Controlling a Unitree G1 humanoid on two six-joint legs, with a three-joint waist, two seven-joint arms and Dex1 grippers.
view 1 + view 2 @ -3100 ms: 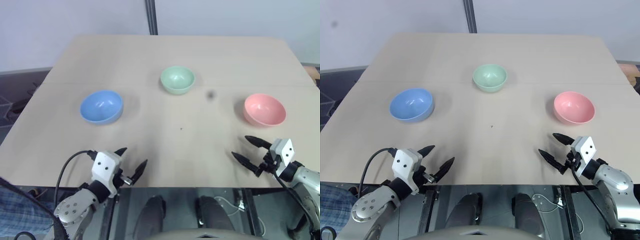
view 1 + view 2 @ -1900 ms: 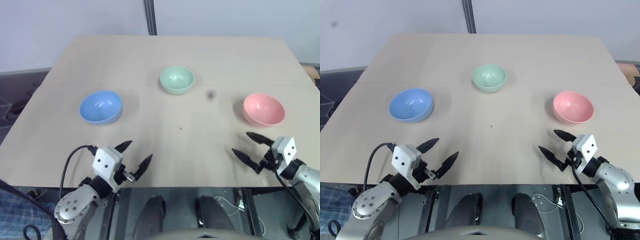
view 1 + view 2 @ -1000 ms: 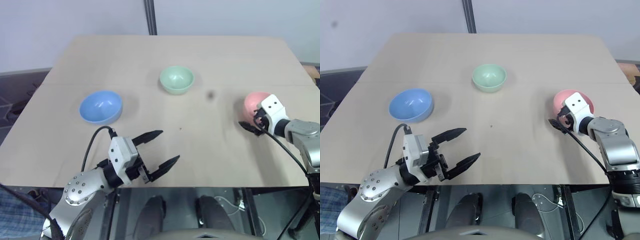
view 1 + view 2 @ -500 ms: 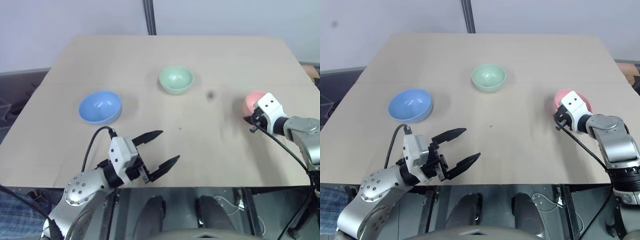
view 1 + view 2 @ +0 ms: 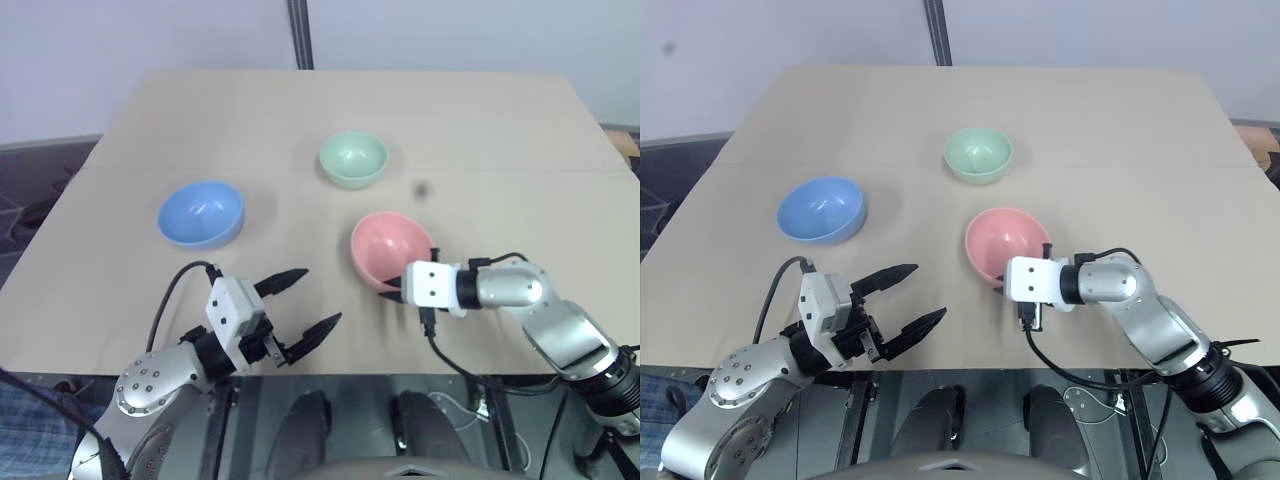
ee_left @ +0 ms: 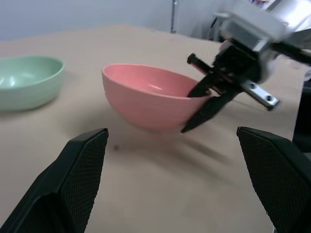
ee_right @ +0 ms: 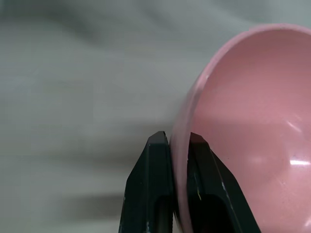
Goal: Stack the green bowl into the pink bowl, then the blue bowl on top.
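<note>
Bowls are three on the tan table [image 5: 500,130]. The pink bowl [image 5: 390,247] is near the table's middle, gripped at its near rim by the right gripper [image 7: 179,145], one black finger inside the wall and the other outside, clenched on the rim. In the left wrist view the pink bowl [image 6: 148,94] is tilted, its base seeming just clear of the tabletop with a shadow under it, though whether it fully clears the surface I cannot tell. The green bowl [image 5: 353,158] stands upright farther back, beyond the pink one and slightly to the left, near it but apart. The blue bowl [image 5: 201,213] rests upright toward the table's left side, well apart from the other two. The left gripper [image 5: 297,305] hovers over the near edge of the table, in front of the blue bowl and to the left of the pink one, its two black fingers [image 5: 281,281] spread wide with nothing between them, pointing toward the pink bowl. A black cable [image 5: 1095,375] loops from the right wrist down past the table's front edge.
</note>
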